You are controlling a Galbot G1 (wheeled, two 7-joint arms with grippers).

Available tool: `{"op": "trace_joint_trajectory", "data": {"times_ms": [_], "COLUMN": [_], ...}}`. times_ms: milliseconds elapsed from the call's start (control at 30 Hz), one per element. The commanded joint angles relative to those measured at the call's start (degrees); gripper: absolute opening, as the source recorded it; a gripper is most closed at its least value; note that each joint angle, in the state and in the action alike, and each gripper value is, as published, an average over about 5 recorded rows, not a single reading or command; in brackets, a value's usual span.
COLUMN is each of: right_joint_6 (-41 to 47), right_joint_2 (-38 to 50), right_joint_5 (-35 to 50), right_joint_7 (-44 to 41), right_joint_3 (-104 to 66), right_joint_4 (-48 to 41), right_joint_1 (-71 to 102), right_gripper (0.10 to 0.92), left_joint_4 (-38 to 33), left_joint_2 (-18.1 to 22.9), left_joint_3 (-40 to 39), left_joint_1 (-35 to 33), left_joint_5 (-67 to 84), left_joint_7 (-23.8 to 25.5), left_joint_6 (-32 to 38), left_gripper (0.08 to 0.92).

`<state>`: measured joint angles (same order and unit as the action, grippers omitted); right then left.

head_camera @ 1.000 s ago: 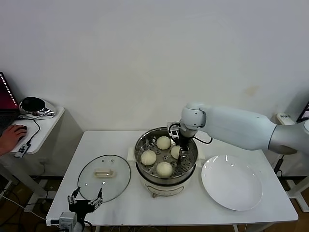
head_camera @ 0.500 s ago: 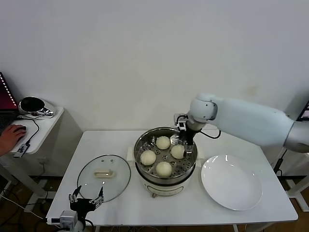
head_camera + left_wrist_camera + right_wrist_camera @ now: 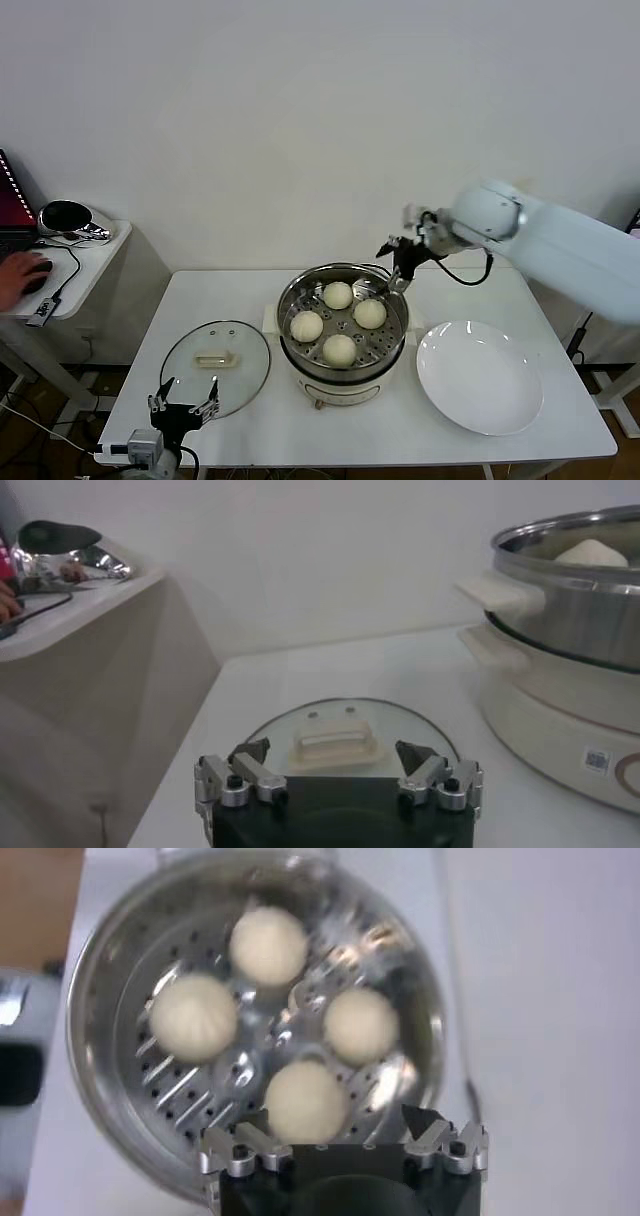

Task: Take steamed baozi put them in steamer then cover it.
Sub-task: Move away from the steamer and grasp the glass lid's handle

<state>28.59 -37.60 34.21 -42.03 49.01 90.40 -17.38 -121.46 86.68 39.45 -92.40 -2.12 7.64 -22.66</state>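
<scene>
All four creamy off-white dome-shaped steamed buns sit on the perforated floor of the round shiny stainless-steel steamer basket, which stands on its white electric pot base mid-surface. The flat white round plate just to the robot's right is bare, so I'd judge the loading step done and covering next. The round glass lid with cream handle lies flat on the white surface just beside the pot, on the robot's left. Right hand hovers above the basket's far right rim, fingers spread, holding nothing. Left hand sits low at the near edge of the surface, close to the lid, fingers spread, empty. Next move probably needs a pinch on the cream handle, then a lift and centring on the rim.
</scene>
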Motion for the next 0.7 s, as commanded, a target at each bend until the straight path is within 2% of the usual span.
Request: {"op": "trace_joint_trajectory", "data": {"times_ms": [33,233,700], "right_joint_6": [-11.2,-17.1,-35.6], "right_joint_2": [14.1,7.7,-19.7], "right_joint_5": [14.1,14.2,10.6], "right_joint_7": [25.4,29.8,38.6], "right_joint_3": [-46.6,-74.7,-89.8], "right_joint_4": [10.7,13.8,14.2], "right_joint_1": [41.5,71.7,97.0], "right_gripper": [0.823,0.823,0.823], "left_joint_4": [0.2,0.4,2.1], "left_joint_2": [-1.0,-1.6,-2.6], "left_joint_3": [-2.0,-3.9,-4.8], "left_joint_1": [0.7,0.9,4.3], "left_joint_5": [4.8,6.2,-0.4], "left_joint_7": [-1.3,-1.3,-3.7], "left_joint_6": [2.0,5.4,9.1], "left_gripper": [0.823,0.823,0.823]}}
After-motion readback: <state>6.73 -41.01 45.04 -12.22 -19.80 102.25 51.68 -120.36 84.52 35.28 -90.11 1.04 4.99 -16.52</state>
